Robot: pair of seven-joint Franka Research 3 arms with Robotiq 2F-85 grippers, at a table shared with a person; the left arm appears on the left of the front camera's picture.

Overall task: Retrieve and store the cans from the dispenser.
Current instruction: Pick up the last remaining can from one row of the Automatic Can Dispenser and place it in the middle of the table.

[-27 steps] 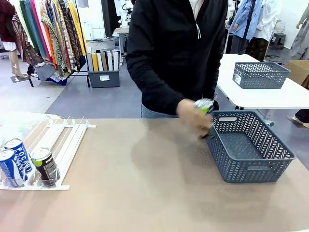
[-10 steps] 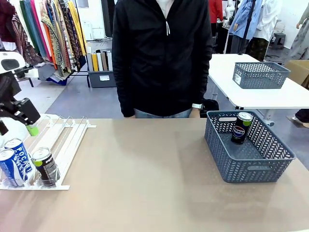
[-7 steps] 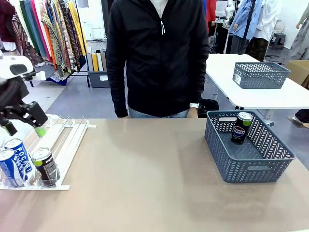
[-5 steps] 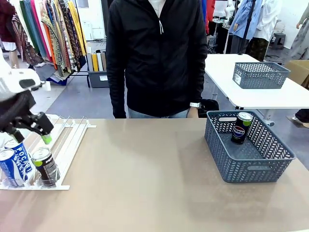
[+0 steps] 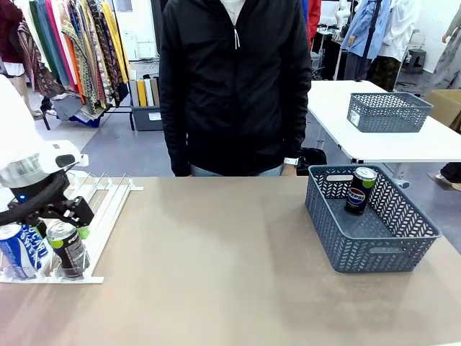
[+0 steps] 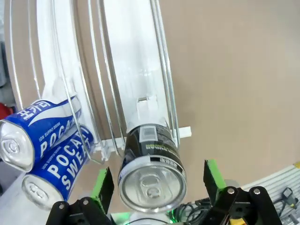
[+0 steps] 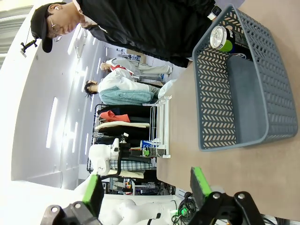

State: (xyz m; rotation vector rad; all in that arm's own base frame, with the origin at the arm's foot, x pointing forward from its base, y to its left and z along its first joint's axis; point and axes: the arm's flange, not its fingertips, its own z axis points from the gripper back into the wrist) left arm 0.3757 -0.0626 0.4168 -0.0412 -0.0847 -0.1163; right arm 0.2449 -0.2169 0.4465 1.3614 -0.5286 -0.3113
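Observation:
The white dispenser (image 5: 108, 202) lies at the table's left end. At its near end stand two blue-and-white cans (image 5: 16, 249) and one dark can (image 5: 69, 252). My left gripper (image 5: 62, 231) hangs over the dark can. In the left wrist view the dark can (image 6: 151, 173) sits between the open fingers (image 6: 103, 186) of the left gripper (image 6: 157, 183), with small gaps on both sides. The blue-and-white cans (image 6: 44, 140) lie beside it in the dispenser (image 6: 136, 61). My right gripper (image 7: 146, 187) is open and holds nothing.
A grey lattice basket (image 5: 360, 249) at the table's right holds one upright dark Pepsi can (image 5: 358, 191), which the right wrist view also shows as a can (image 7: 221, 37) in the basket (image 7: 213, 93). A person in a black jacket (image 5: 234, 86) stands at the far edge.
My left arm came down from the upper left onto the dark can, jaws still open. Earlier, the person's hand put the Pepsi can in the basket and drew back.

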